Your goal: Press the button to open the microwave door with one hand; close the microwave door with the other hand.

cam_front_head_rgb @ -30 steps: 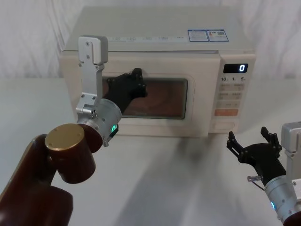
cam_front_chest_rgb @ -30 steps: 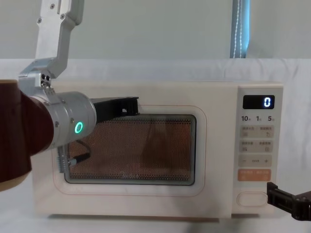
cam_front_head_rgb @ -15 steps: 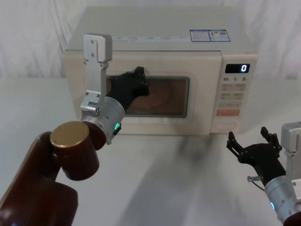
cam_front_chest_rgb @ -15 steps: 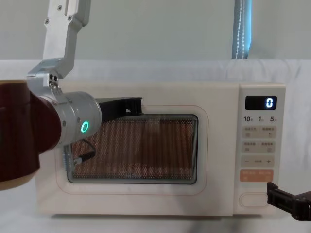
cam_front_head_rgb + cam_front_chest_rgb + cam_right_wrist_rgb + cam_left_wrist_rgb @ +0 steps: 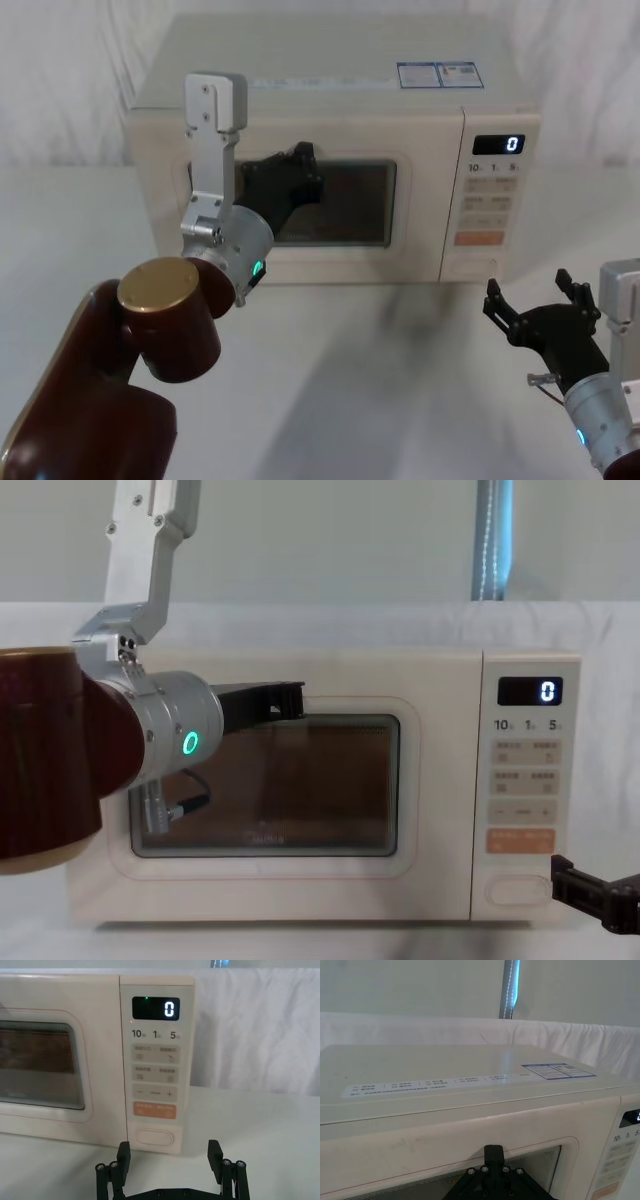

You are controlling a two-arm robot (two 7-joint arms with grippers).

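The left gripper point(image 5: 296, 170) is pressed up against the microwave door point(image 5: 340, 250), at the upper left part of its dark window; whether its fingers are spread or closed I cannot tell, since they lie flat against the panel and the wrist blocks them. In the chest view the same gripper point(image 5: 275, 698) reaches in from the left at the window's top edge, with the silver wrist and its green ring light in front of the door point(image 5: 405, 780). The door sits flush with the front of the microwave point(image 5: 330, 90), apparently closed. The right gripper point(image 5: 537, 312) hangs low at the right, well in front of the oven, its black fingers spread wide with nothing between them. In the right wrist view these fingers point(image 5: 123, 1156) frame the button point(image 5: 155, 1136), the wide cream oval at the foot of the control panel, which they face without touching. Above the button are the orange key point(image 5: 154, 1110), rows of small beige keys point(image 5: 155, 1053) and the display point(image 5: 155, 1008) reading 0. In the head view the button point(image 5: 469, 268) is at the oven's lower right corner. The microwave stands on a white table point(image 5: 380, 380), with white cloth point(image 5: 60, 80) draped behind it, and a blue-edged vertical strip point(image 5: 493, 540) shows beyond the cloth in the chest view.
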